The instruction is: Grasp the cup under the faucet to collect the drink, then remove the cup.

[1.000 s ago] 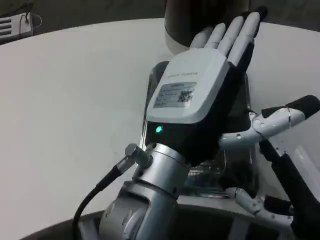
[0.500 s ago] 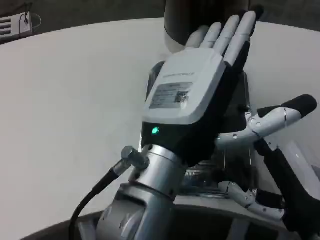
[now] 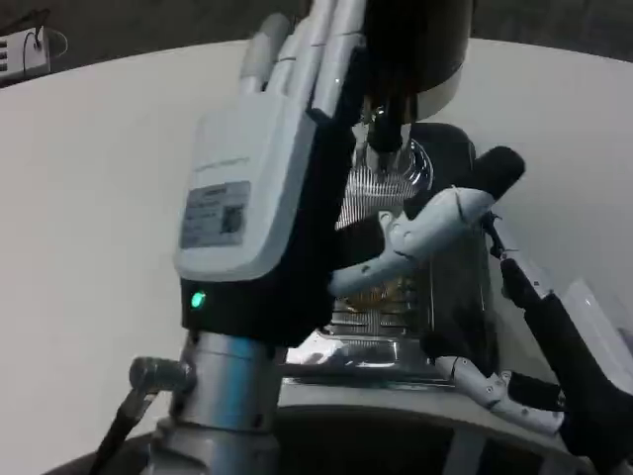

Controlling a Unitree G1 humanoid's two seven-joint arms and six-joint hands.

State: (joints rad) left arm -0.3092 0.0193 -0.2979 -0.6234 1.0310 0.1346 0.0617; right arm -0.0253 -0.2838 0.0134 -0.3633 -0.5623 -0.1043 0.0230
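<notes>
A clear ribbed cup (image 3: pixel 388 186) stands under the faucet (image 3: pixel 381 127) of the dark dispenser (image 3: pixel 420 45), with amber liquid low in it. My left hand (image 3: pixel 259 198) is raised in front at the left of the cup, fingers straight and together, holding nothing. My right hand (image 3: pixel 475 287) reaches in from the right. My left thumb lies across the front of the cup, and the right hand's fingers spread low near the tray. The right hand does not grip the cup.
A metal drip tray (image 3: pixel 381 346) lies below the cup at the dispenser's base. The white table (image 3: pixel 99 178) stretches wide to the left and also behind at the right. A small white object (image 3: pixel 25 49) sits at the far left edge.
My left hand has swung left and up, uncovering the cup and faucet. Its thumb has moved left across the front of the cup.
</notes>
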